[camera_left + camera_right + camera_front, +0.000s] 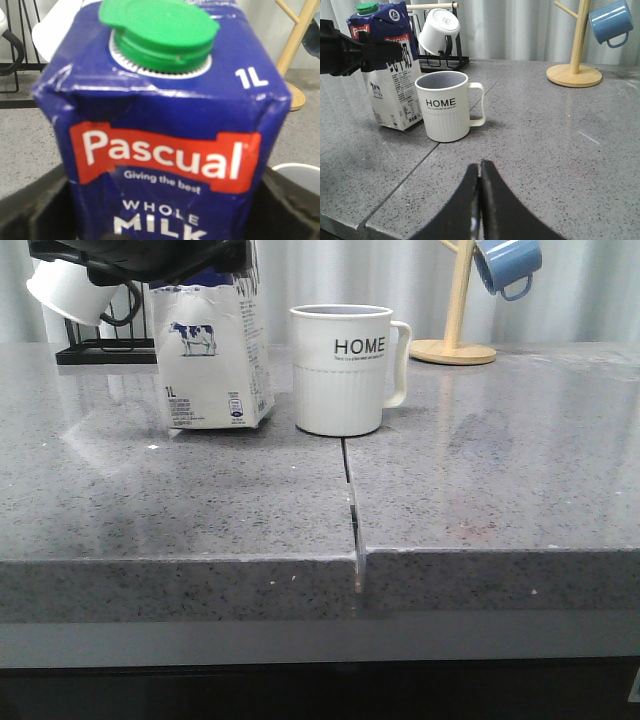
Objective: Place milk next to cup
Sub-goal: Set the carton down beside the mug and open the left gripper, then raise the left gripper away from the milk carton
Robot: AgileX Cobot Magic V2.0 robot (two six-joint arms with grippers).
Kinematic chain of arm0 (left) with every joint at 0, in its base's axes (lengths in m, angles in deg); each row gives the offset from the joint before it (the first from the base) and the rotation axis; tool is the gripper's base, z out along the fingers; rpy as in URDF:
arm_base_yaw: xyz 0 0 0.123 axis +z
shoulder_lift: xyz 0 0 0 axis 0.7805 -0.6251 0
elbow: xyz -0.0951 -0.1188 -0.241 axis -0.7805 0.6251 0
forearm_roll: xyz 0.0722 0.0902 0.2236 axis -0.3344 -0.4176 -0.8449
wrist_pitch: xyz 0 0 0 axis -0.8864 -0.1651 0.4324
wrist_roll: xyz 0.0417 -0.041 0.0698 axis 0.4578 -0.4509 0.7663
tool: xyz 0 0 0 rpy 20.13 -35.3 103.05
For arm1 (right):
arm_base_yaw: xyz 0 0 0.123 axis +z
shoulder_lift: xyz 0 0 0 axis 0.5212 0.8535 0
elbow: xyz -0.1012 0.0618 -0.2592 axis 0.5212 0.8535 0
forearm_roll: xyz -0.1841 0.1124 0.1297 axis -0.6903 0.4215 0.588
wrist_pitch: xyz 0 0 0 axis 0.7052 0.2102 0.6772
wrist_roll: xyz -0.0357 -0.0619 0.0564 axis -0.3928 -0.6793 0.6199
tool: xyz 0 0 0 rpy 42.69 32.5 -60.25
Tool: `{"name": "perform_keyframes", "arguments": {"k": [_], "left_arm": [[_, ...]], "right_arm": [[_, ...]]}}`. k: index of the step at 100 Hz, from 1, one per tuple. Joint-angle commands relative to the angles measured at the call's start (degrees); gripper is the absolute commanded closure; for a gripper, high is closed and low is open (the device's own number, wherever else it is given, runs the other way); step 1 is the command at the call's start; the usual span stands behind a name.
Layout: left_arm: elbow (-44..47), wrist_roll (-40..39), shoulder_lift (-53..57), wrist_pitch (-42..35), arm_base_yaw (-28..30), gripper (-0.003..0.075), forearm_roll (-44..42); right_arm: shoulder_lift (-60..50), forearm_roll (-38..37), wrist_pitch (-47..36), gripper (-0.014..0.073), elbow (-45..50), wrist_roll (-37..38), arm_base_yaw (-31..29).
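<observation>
1 milk ctn (213, 355), 3 mugs: HOME (342, 370), blue (508, 264), white (439, 31).

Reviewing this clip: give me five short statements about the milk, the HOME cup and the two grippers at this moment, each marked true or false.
1. The left gripper holds the milk near its top. True.
2. The milk stands flat and upright on the counter. False: it is tilted, its base partly lifted.
3. The cup lies on its side. False: it stands upright with its handle pointing away from the milk.
4. The right gripper is shut and holds nothing. True.
5. The blue mug sits on the counter beside the cup. False: it hangs on the wooden mug tree behind.
</observation>
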Motion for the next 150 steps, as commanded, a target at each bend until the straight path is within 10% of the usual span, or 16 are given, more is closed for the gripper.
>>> {"name": "perform_keyframes", "arguments": {"k": [1,11,99,150], "left_arm": [[-1.9,-0.2,2.0,-1.5,-0.5,0.0146,-0.6],[-1.9,-0.2,2.0,-1.5,-0.5,0.001,0.8],[13.1,2.2,19.1,-2.3,-4.8,0.0094,-4.1],[21.8,-2.0,30.8,3.2,6.1,0.0524,-16.4]], "right_arm": [[0.3,0.0,-4.1,0.0662,-1.6,-0.3,0.0],[0.3,0.0,-4.1,0.0662,-1.6,-0.3,0.0],[0.3,0.0,-4.1,0.0662,-1.6,-0.3,0.0],[0.3,0.0,-4.1,0.0662,-1.6,-0.3,0.0]]}}
